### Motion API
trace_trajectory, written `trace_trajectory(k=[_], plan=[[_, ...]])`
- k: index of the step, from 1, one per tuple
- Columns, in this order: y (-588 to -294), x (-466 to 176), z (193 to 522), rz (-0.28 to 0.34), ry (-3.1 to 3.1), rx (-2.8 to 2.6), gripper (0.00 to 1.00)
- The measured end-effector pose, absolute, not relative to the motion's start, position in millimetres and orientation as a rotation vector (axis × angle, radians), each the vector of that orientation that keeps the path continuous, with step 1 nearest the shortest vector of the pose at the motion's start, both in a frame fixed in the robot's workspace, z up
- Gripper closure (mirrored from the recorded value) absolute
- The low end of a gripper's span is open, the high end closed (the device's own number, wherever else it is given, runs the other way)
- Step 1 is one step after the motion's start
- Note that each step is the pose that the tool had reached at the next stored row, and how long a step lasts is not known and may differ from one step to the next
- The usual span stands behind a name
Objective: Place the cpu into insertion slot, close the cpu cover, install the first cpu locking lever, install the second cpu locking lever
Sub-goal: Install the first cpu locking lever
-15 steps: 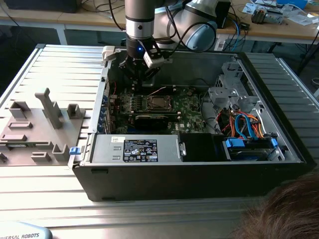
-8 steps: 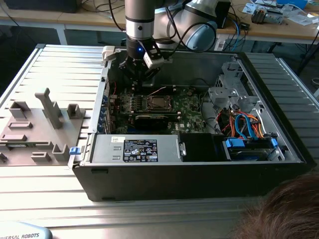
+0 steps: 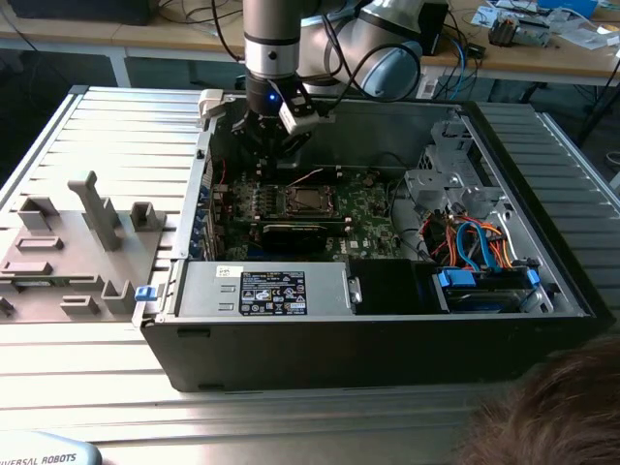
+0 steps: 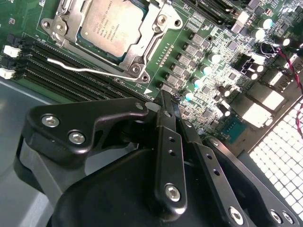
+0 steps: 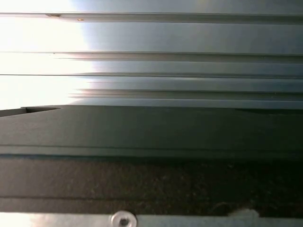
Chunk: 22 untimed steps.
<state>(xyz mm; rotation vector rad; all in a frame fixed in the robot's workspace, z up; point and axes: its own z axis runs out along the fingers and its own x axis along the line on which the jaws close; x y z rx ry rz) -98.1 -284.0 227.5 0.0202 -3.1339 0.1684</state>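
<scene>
While the arm hangs over the open computer case in the exterior view, the jaws sit low inside it, near the back wall, just above the motherboard. Look at the second wrist view: the two black fingers are pressed together, tips meeting, nothing between them. Jaws fully closed and empty!

And there's the cpu, dull silver top, lying flat in the insertion slot. The cpu cover is down around it, its square window framing the chip. In the exterior view the cpu sits at about five o'clock from the jaws, near but clearly apart, no contact at all.

A thin silver locking lever runs along the edge of the cover on the side of the memory slots, its wire bent and ending by a screw at the cover's corner. It lies between the socket and the fingertips in that view; whether it is latched, I cannot tell.

Further out, the exterior view shows the silver power supply at the case's front edge, blue and orange cables at three o'clock from the socket, and a grey fixture plate on the ribbed metal tabletop at nine o'clock from the case. A person's hair shows at the lower corner.
</scene>
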Motion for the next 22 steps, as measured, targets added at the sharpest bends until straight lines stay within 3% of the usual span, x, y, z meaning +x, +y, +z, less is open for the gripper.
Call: trace_trajectory(k=[14, 19, 22], plan=[[-282.2, -92.8, 222.0, 0.167, -3.133, 0.02, 0.89], [-282.1, -89.5, 220.1, 0.094, -3.136, 0.02, 0.89], [-282.3, -85.2, 218.6, 0.09, -3.135, 0.02, 0.89]])
